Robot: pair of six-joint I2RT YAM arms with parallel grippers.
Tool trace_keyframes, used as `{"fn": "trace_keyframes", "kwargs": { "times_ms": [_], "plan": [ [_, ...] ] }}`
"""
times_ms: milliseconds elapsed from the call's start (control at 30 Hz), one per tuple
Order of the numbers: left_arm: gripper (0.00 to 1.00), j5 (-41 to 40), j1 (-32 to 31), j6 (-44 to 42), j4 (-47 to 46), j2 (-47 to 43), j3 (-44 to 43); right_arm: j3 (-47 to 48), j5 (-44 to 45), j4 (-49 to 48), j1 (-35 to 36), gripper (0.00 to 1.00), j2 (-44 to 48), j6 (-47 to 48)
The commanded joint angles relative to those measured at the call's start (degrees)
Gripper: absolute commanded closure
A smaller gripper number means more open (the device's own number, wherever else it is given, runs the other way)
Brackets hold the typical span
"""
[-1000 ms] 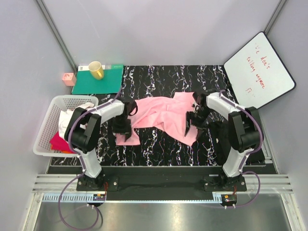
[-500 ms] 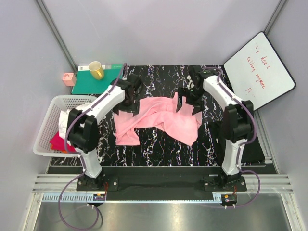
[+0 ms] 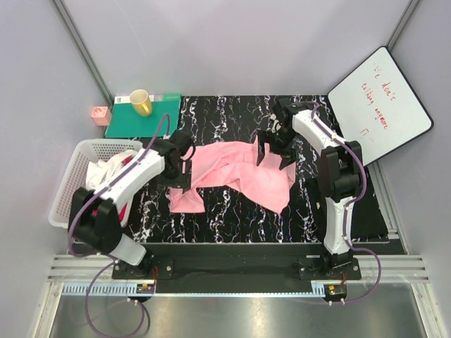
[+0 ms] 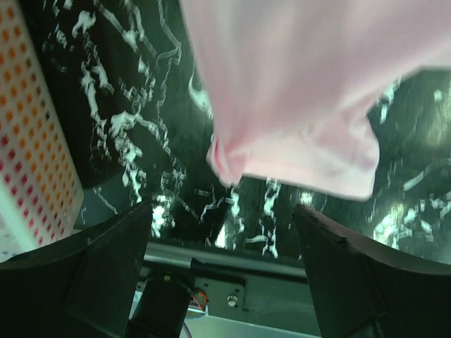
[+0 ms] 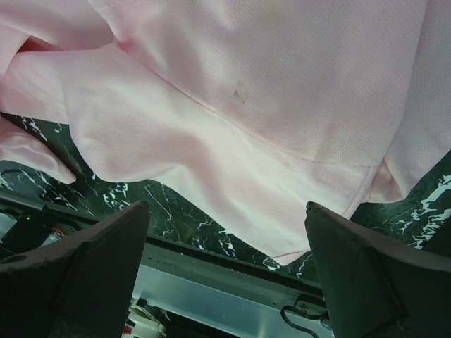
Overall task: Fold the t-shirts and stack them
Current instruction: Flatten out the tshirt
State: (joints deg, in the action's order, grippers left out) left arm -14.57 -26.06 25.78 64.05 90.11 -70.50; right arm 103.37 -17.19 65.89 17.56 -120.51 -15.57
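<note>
Left tool (image 3: pixel 178 176) lifted, right tool (image 3: pixel 273 156) moved toward the table's far side; both were released, so pink shirt (image 3: pixel 239 174) lay crumpled, folding barely started I'd guess.

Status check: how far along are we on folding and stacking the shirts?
Done: nothing is folded or stacked. The light pink t-shirt lies rumpled on the black marble table. In hand: nothing; the left gripper and right gripper are both open near that shirt's two ends, gripping no cloth. Left: flatten and fold the pink one, then at least the white t-shirt waiting in the basket, then stack.
</note>
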Motion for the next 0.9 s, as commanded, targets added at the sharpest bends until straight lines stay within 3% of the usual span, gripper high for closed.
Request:
{"fn": "trace_keyframes", "kwargs": {
  "times_ms": [0, 133, 300, 400, 533, 567, 867],
  "plan": [
    [0.15, 5.7, 0.6, 1.1, -2.8, -9.1, 6.6, -0.2, 0.0, 0.8, -0.2, 0.0, 1.7, 1.3],
    [0.21, 10.9, 2.4, 0.3, -9.0, -7.5, 13.2, 1.1, -0.6, 0.9, -0.2, 0.0, 0.7, 1.2],
    [0.27, 11.0, 3.2, -0.7, -14.2, 0.6, 14.3, 3.9, -0.8, 1.6, -0.2, 0.0, -0.1, 1.2],
    [0.36, 11.4, 3.5, -0.8, -17.6, 4.4, 14.5, 5.1, -0.3, 2.4, -0.2, 0.0, -0.1, 1.6],
    [0.92, 11.0, 3.5, -1.5, -17.7, 8.9, 10.1, 4.8, -0.4, 2.6, -0.2, 0.0, 0.4, 1.7],
    [1.0, 11.1, 3.5, -1.9, -17.1, 9.3, 9.1, 4.6, -0.3, 2.7, -0.3, 0.0, 0.4, 1.9],
    [1.0, 12.1, 6.2, 0.2, -14.9, -4.0, -6.1, 2.4, 2.6, 2.7, -0.4, 0.0, 0.7, 2.3]
  ]
}}
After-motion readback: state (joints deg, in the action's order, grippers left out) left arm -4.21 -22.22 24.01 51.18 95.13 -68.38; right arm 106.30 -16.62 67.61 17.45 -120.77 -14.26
